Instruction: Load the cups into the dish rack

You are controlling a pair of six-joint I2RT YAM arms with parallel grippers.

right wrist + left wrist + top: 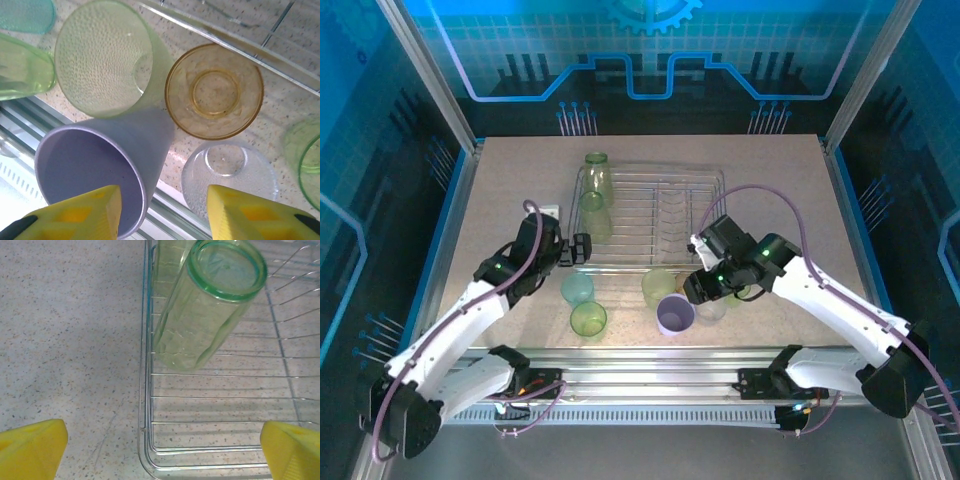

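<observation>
Nearest, a ribbed metal rail [650, 385] runs along the table's front edge and carries both arm bases. Just beyond it, loose cups stand on the speckled table [500, 200]. A green cup [588, 319] is on the left with a teal cup [577, 289] just behind it. A lilac cup [675, 314] is in the middle, with a clear cup [710, 308] just to its right. Close behind the lilac one are a dimpled yellow-green cup [659, 287] and an amber cup [214, 90]. Another green tumbler [307, 160] sits at the right of the group, partly under the right arm.

The right gripper [164, 195] hangs over the lilac and clear cups. Its yellow fingers [75, 212] are apart and grip nothing.

Further back on the left, the left gripper [163, 440] is at the near left corner of the dish rack [660, 215]. Its jaws are spread wide and empty, one finger over the table and the other over the wire floor.

Inside the silvery wire rack, two cups are already loaded along its left side. A pale green tumbler [205, 305] appears to stand bottom up. A second green tumbler [597, 168] is behind it at the far left corner. I cannot tell which way up that one is.
</observation>
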